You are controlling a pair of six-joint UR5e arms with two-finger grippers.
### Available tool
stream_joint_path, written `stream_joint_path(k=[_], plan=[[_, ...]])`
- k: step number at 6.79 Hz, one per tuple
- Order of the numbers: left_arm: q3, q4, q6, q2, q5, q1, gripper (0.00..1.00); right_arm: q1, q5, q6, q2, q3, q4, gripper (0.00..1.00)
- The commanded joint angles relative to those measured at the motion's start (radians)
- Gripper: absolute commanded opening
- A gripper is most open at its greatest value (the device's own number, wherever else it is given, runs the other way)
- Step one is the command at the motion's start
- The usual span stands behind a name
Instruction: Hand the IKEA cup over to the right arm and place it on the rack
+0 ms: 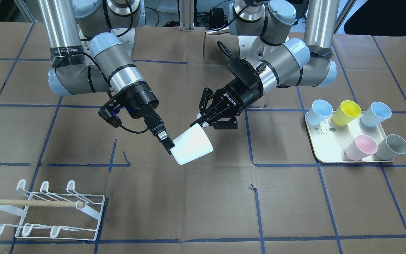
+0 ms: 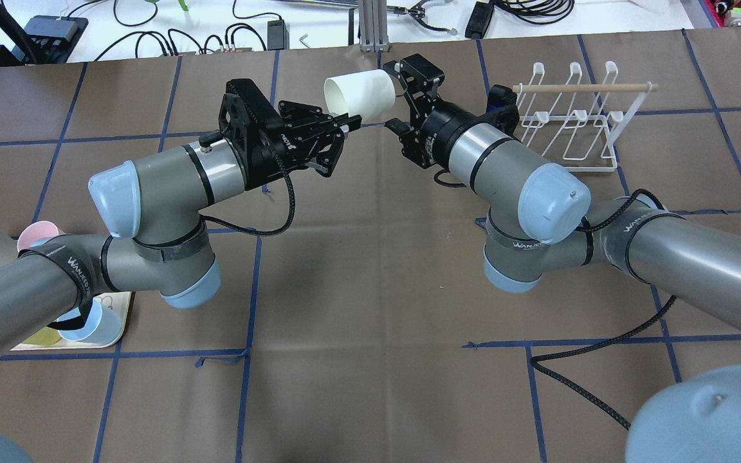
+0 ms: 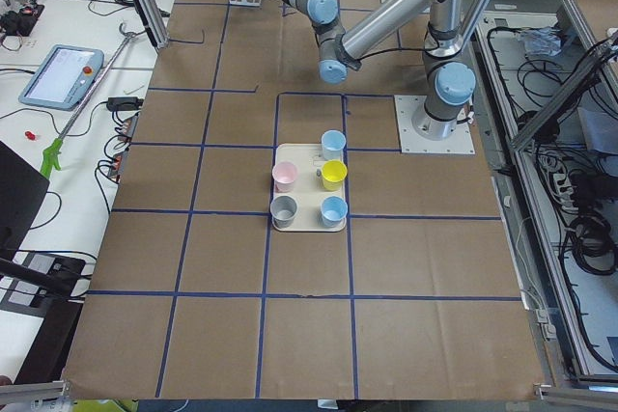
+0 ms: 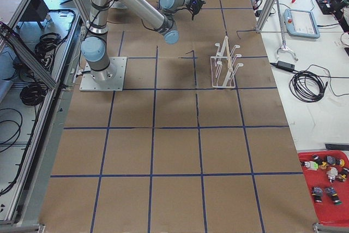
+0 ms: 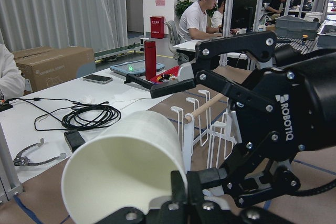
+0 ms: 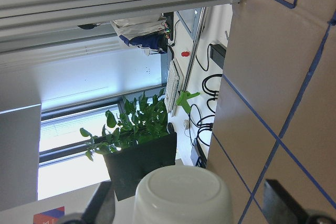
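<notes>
Left black two-finger gripper (image 1: 200, 123) clamped on rim of white tapered plastic cup (image 1: 192, 148), midair. Right black two-finger gripper (image 6: 191, 208) spread wide around its base (contact unclear).

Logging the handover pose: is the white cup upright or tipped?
Tipped: the white cup lies sideways in mid-air, rim pinched by the left gripper, base toward the open right gripper.

Bright, even light; faint soft shadows on the counter (image 1: 224, 197). The window (image 6: 73, 87) glares white in the right wrist view.
</notes>
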Motion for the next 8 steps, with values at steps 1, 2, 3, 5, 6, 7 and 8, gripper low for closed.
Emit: stream_joint_path(k=[1,2,3,5,6,7,8], plan=[[-0.001,0.001,-0.001,0.0,0.0,-0.002,0.0,0.026,-0.009,0.0,0.02,-0.042,0.009,1.0],[-0.001,0.001,-0.001,0.0,0.0,-0.002,0.0,0.031,-0.011,0.0,0.026,-0.044,0.009,1.0],[-0.001,0.001,-0.001,0.0,0.0,-0.002,0.0,0.038,-0.012,0.0,0.029,-0.05,0.009,1.0],[-0.001,0.002,-0.004,0.0,0.0,-0.002,0.0,0.041,-0.011,0.0,0.04,-0.058,0.009,1.0],[-0.001,0.002,-0.004,0.0,0.0,-0.002,0.0,0.041,-0.011,0.003,0.04,-0.058,0.009,0.99],[-0.001,0.002,-0.004,0.0,0.001,-0.002,0.0,0.04,0.001,0.009,0.04,-0.058,0.007,0.85],[-0.001,0.002,-0.004,0.0,0.001,-0.002,0.0,0.04,0.003,0.006,0.04,-0.058,0.002,0.66]])
